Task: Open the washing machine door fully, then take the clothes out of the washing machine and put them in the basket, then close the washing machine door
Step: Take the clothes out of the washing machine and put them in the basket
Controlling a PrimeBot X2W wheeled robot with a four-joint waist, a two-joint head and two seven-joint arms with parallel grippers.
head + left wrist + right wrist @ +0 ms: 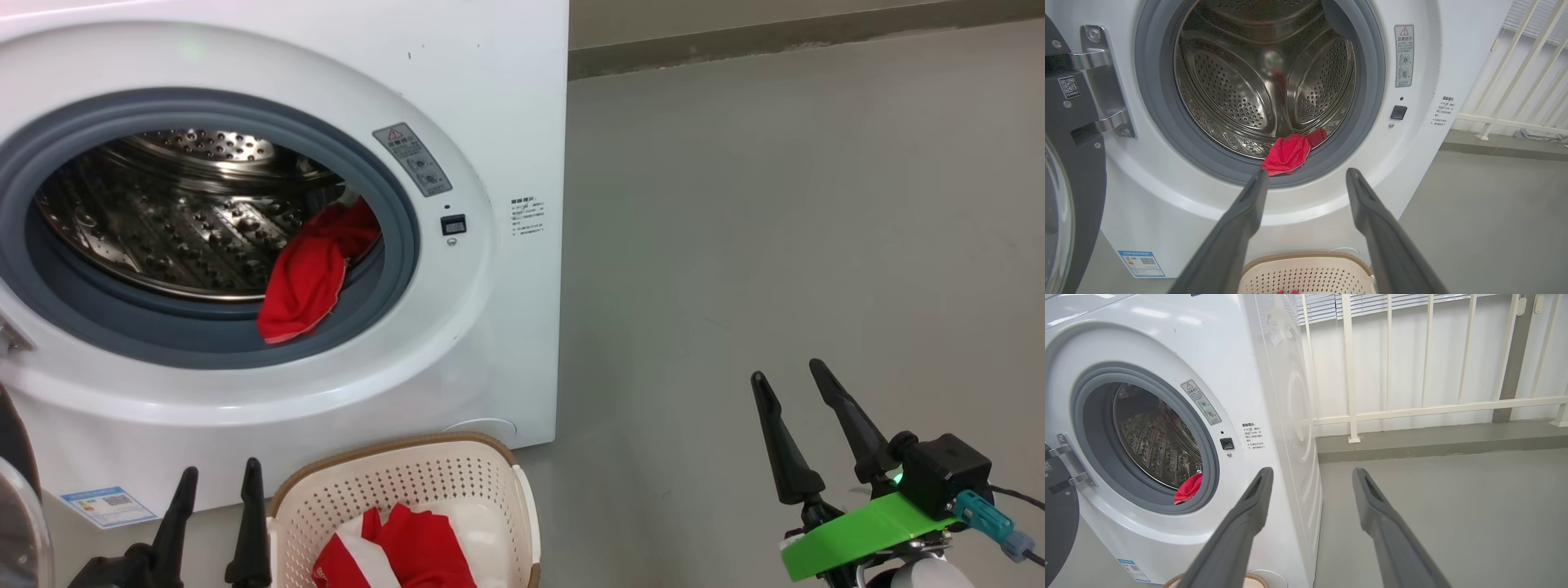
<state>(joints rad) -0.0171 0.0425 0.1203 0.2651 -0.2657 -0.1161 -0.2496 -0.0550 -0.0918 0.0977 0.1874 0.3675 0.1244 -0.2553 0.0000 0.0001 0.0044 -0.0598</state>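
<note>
The washing machine [490, 98] stands at the left with its door [16, 457] swung open at the far left edge. One of the red clothes [314, 269] hangs over the grey ring at the drum's lower right. The basket [424, 478] sits on the floor below the opening, with a red and white garment [408, 547] inside. My left gripper [220, 474] is open just left of the basket, empty. In the left wrist view its fingers [1307, 173] point at the red garment [1288, 153], short of it. My right gripper [788, 371] is open and empty over the floor at the right.
Grey floor [775, 204] spreads to the right of the machine. A low kerb [1433, 441] and a cream railing [1351, 375] run behind it. The door's hinge [1106, 81] sits at the left of the opening.
</note>
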